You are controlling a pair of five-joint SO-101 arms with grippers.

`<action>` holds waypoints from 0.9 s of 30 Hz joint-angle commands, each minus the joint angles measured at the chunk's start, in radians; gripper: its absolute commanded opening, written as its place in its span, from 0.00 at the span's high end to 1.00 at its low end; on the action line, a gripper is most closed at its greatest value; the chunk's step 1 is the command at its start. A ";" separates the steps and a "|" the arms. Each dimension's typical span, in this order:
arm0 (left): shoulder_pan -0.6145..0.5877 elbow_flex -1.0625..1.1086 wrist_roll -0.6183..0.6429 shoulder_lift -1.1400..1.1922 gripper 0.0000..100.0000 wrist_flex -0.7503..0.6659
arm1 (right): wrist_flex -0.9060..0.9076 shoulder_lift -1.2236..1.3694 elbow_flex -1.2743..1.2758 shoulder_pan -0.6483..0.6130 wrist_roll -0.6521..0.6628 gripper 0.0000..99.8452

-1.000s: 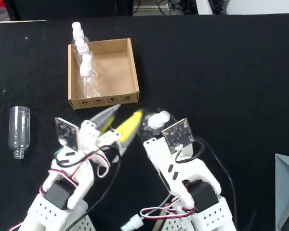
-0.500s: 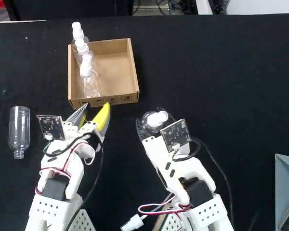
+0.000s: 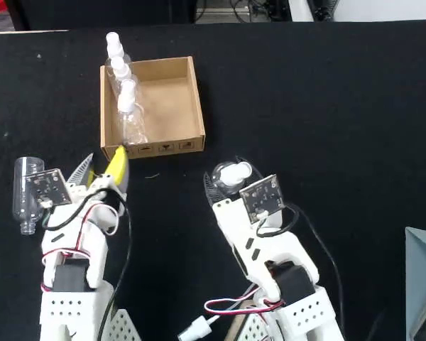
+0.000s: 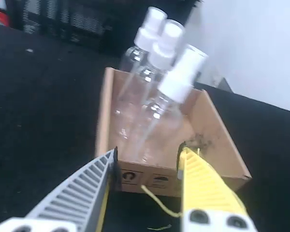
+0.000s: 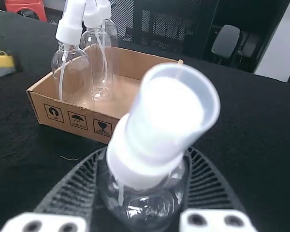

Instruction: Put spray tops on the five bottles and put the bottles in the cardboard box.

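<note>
Swinging to its own left over the past second, the left gripper (image 3: pixel 101 160) has gone from just beside the held bottle (image 3: pixel 231 175) to the near left corner of the cardboard box (image 3: pixel 197 106). Its grey and yellow fingers (image 4: pixel 203 193) stand spread apart with nothing between them. In the left wrist view the tips line up with the box's near wall, though I cannot tell whether they touch it.

The left arm's wrist board now overlaps the uncapped bottle (image 3: pixel 25 202). That bottle lies on its side on the black table (image 3: pixel 326 106), well to the left of the box with its neck toward the arms, in the same place as before.

The right gripper (image 5: pixel 144 186) has barely shifted. It sits in front of the box's near right corner, its fingers closed around the held bottle, a clear one that already wears a white spray top.

Inside the box, 3 capped bottles (image 3: pixel 128 106) stand in a row against the left wall, unchanged across all 3 frames.
</note>
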 commanded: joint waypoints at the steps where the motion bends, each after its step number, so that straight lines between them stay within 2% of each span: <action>1: -0.065 0.025 -0.006 -0.009 0.80 0.003 | -0.032 -0.107 -0.005 0.026 0.009 0.88; 9: -0.111 0.025 -0.006 -0.017 0.80 0.204 | -0.034 -0.107 -0.007 0.026 0.009 0.88; 15: -0.111 0.025 -0.006 -0.017 0.80 0.215 | -0.017 -0.107 -0.028 0.028 0.009 0.88; 27: -0.113 0.025 -0.006 -0.017 0.80 0.216 | 0.169 -0.107 -0.193 0.026 0.026 0.88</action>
